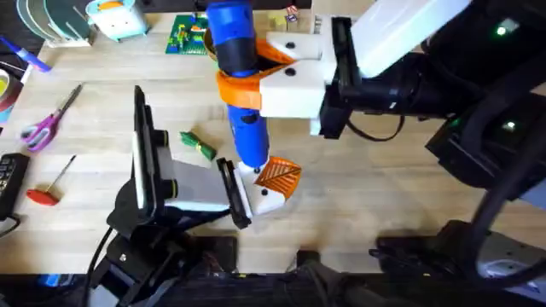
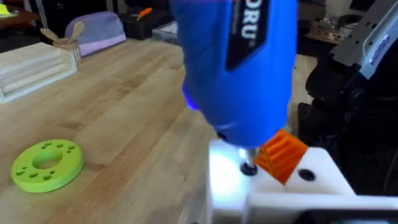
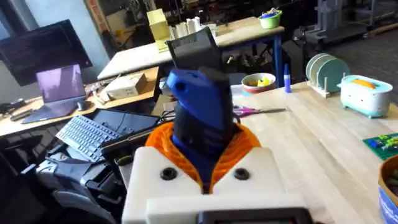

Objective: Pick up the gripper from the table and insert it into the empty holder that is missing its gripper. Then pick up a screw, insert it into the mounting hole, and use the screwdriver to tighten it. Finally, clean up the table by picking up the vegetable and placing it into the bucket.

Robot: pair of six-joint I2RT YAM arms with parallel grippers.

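On the table (image 1: 384, 196), right gripper (image 1: 286, 72) clamps the screwdriver (image 1: 239, 81) upright, tip at the gripper (image 1: 275, 181) in the holder (image 1: 232, 194). Vegetable (image 1: 198, 145) lies just beside; scissors (image 1: 47, 121) well apart. Left claw: at the screwdriver's tip.

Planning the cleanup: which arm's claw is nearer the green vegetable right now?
Left. Its claw sits just beside the vegetable; the right claw is farther away, clamping the blue screwdriver.
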